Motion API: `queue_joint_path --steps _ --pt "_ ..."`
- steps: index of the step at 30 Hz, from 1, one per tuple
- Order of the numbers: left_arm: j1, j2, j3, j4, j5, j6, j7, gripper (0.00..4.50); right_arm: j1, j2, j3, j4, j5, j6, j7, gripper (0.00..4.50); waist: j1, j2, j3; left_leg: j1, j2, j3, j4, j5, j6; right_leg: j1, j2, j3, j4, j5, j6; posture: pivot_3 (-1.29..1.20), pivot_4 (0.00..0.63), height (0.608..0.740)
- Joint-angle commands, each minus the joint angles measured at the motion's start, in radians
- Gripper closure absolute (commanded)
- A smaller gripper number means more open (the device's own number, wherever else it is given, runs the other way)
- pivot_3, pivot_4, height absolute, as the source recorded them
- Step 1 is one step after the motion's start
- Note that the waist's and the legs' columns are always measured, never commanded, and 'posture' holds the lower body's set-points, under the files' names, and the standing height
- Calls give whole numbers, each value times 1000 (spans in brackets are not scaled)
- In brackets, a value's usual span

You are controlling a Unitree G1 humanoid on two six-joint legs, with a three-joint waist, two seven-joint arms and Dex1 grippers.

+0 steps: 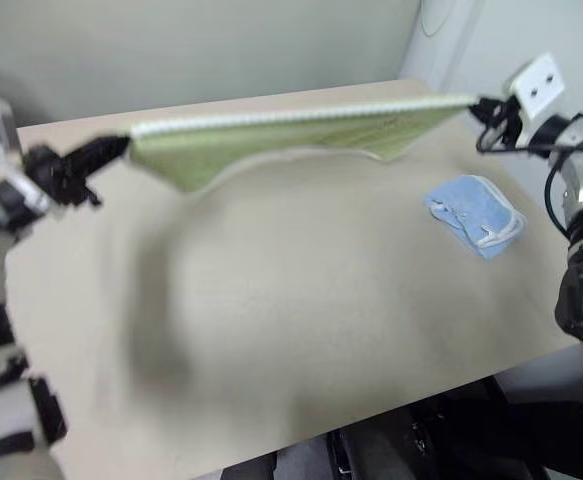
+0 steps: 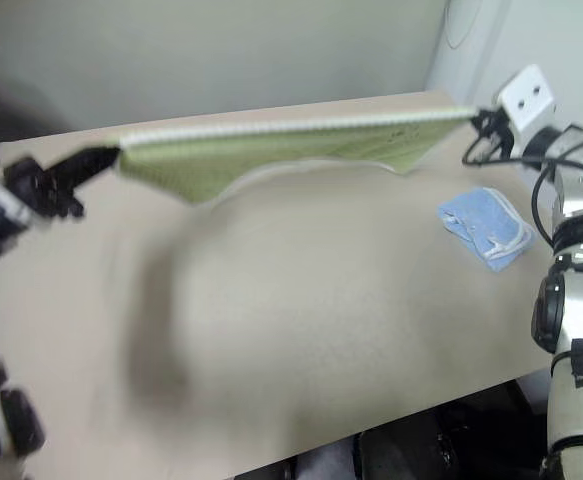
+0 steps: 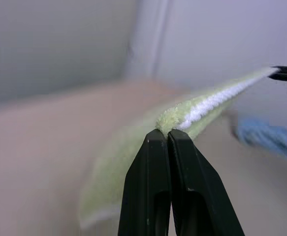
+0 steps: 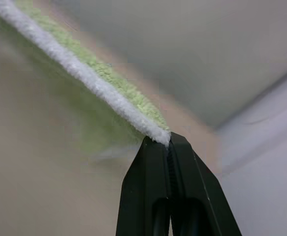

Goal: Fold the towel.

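The light-green towel (image 1: 301, 135) with white stitched edging hangs stretched in the air above the far part of the tan table (image 1: 301, 320). Its top edge runs taut from one gripper to the other, and the cloth sags below it. My left gripper (image 1: 121, 148) is shut on the towel's left corner (image 3: 170, 118). At the other end, my right gripper (image 1: 477, 103) is shut on the right corner (image 4: 155, 130). A small dark printed mark shows on the towel near its right end.
A crumpled light blue cloth (image 1: 474, 215) with white trim lies on the table at the right, below the right gripper. A grey wall stands behind the table's far edge.
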Motion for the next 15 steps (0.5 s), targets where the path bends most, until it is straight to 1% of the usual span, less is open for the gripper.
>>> queue_joint_path --steps 1,3,6,7,8,10,12,15 --pt "155 54 117 -165 -47 55 -29 4500 133 -45 -21 -206 108 80 206 4473 1 0 0 0 0 0 -1 0 0 0 0 0 0 0 0 0 150 740" --pt "258 60 176 -229 -82 92 -47 4500 264 -74 -11 -372 156 157 317 4473 6 0 0 0 0 0 -1 0 0 1 0 0 0 0 0 0 150 740" --pt "397 72 241 -298 -102 125 -83 4500 403 -121 -9 -578 214 293 412 4473 11 0 0 4 0 0 4 1 2 5 0 0 4 0 0 0 150 740" --pt "432 76 255 -315 -106 131 -94 4500 431 -135 -10 -623 225 324 426 4473 12 0 0 8 0 0 5 0 5 10 0 0 6 1 0 0 150 740" --pt "473 80 267 -333 -107 139 -108 4500 455 -147 -10 -659 234 350 439 4473 12 0 0 14 0 0 6 -4 13 16 0 0 5 2 -1 0 150 740" --pt "577 86 283 -377 -90 140 -154 4500 504 -183 -7 -726 261 410 490 4473 12 0 0 25 0 1 6 -4 15 27 0 0 4 2 -3 0 150 740" --pt "663 88 284 -409 -64 121 -190 4500 533 -206 -1 -772 282 453 521 4473 12 0 0 35 0 1 6 -5 17 39 0 0 1 -4 -12 0 150 740" --pt "736 94 260 -430 -29 98 -209 4500 551 -209 17 -811 297 485 541 4473 14 -2 -1 37 -1 2 8 -6 17 42 0 1 0 -5 -14 0 150 740"
